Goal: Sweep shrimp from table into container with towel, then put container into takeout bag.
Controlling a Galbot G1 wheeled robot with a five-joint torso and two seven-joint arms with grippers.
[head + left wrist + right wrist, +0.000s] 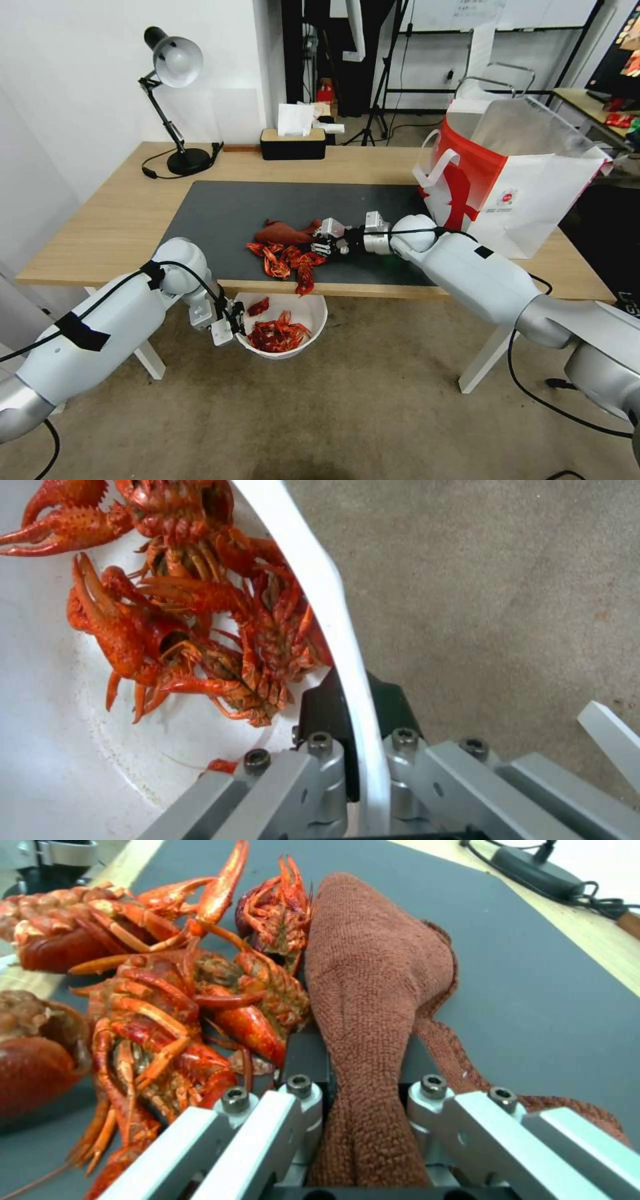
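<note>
On the bench [120, 220], a dark mat [220, 220] spans the middle and the white bag [527, 193] stands upright at its right end. Below the bench's near edge the left pincer [233, 325] grips the rim of the bowl [313, 320], one finger [320, 715] inside and one outside the wall, with several shrimp in it. Near the mat's front edge the right pincer [323, 239] is clenched on the towel [283, 231], which lies just beside the shrimp [283, 260] remaining on the mat, one at the very edge.
</note>
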